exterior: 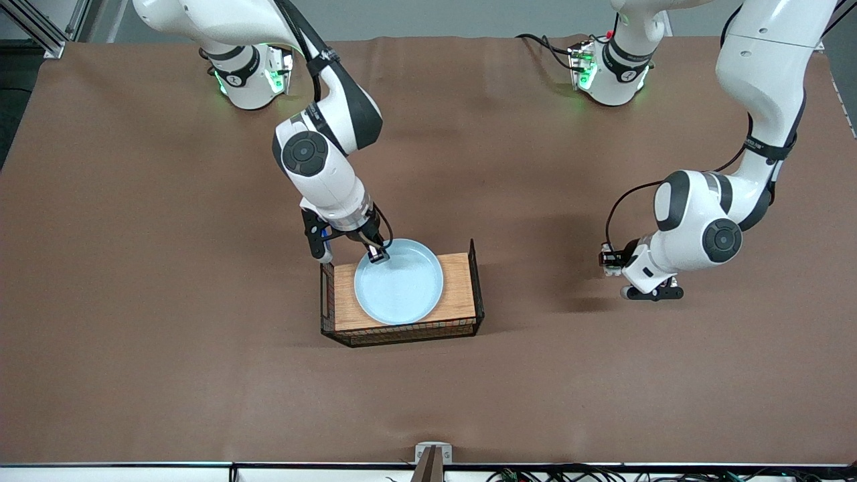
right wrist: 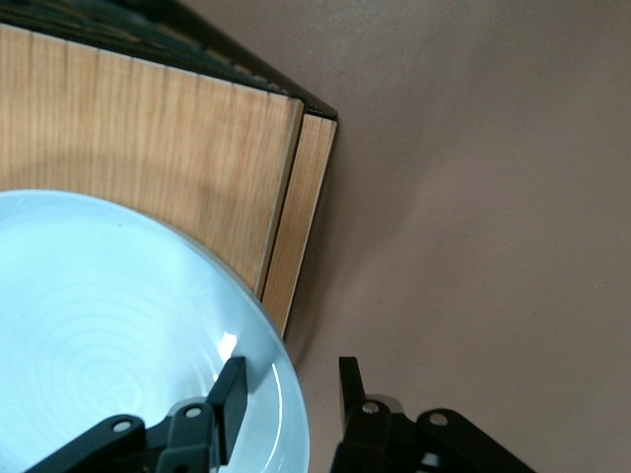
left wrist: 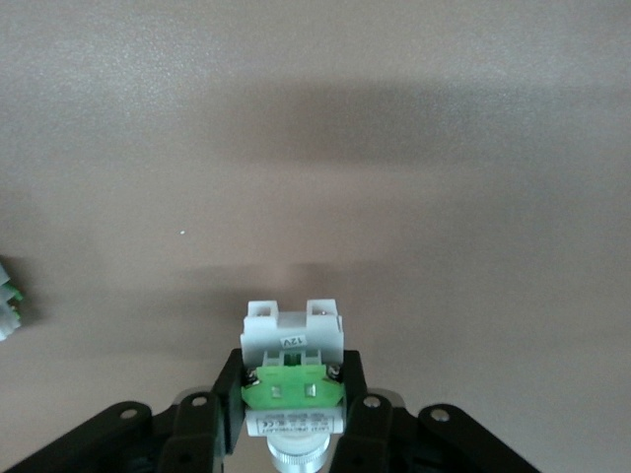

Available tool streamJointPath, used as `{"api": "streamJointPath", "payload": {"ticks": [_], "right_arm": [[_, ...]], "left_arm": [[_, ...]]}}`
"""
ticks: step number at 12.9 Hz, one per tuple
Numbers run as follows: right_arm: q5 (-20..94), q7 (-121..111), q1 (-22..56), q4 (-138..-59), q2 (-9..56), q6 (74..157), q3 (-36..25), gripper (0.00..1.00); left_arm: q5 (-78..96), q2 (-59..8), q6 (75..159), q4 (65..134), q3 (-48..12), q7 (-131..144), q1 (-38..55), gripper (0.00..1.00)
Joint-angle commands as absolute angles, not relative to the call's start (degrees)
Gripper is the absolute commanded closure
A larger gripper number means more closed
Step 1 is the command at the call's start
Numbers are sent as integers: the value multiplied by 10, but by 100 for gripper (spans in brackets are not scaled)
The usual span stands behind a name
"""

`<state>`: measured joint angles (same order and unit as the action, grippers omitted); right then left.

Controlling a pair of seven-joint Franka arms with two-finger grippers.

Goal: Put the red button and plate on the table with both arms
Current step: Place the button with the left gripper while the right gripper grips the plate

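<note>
The pale blue plate (exterior: 400, 284) lies on a wooden tray, near its middle. My right gripper (exterior: 377, 255) is down at the plate's rim farthest from the front camera. In the right wrist view the right gripper (right wrist: 292, 370) is open and straddles the rim of the plate (right wrist: 108, 325), one finger inside and one outside. My left gripper (exterior: 610, 261) hangs low over the bare table (exterior: 201, 368) toward the left arm's end, shut on the red button (exterior: 607, 258). The left wrist view shows the red button (left wrist: 292, 330), white with a green middle, clamped in the left gripper (left wrist: 292, 363).
The wooden tray (exterior: 458, 288) with black wire ends sits in the middle of the table; its board and wire edge (right wrist: 148, 128) show beside the plate. Brown tabletop spreads all round the tray and under the left gripper.
</note>
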<state>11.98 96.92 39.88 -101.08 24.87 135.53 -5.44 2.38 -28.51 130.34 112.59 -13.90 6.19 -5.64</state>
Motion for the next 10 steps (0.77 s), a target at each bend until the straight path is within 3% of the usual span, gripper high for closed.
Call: {"api": "streamJointPath", "payload": {"ticks": [1,3,4,5,6,10], "right_arm": [[107,976,403,-1004,258,1349,-58,69],[107,977,403,-1004,258,1349,-58,74],[107,977,403,-1004,260,1349,-58,76],[107,977,403,-1004,262,1349,-58,76],[107,977,403,-1004,263,1349,-58,77],[107,977,403,-1003,265,1349,-58,83]], "left_arm": [[13,-317,1305,1098,-137,60,-55,95],[12,-334,1305,1083,-136,63,-54,95],[12,-339,1305,1078,-136,64,-54,85],[12,-340,1305,1078,-136,66,-54,26],[12,-337,1304,1078,-136,69,-54,0],[11,-308,1260,1048,-139,79,-57,0]]}}
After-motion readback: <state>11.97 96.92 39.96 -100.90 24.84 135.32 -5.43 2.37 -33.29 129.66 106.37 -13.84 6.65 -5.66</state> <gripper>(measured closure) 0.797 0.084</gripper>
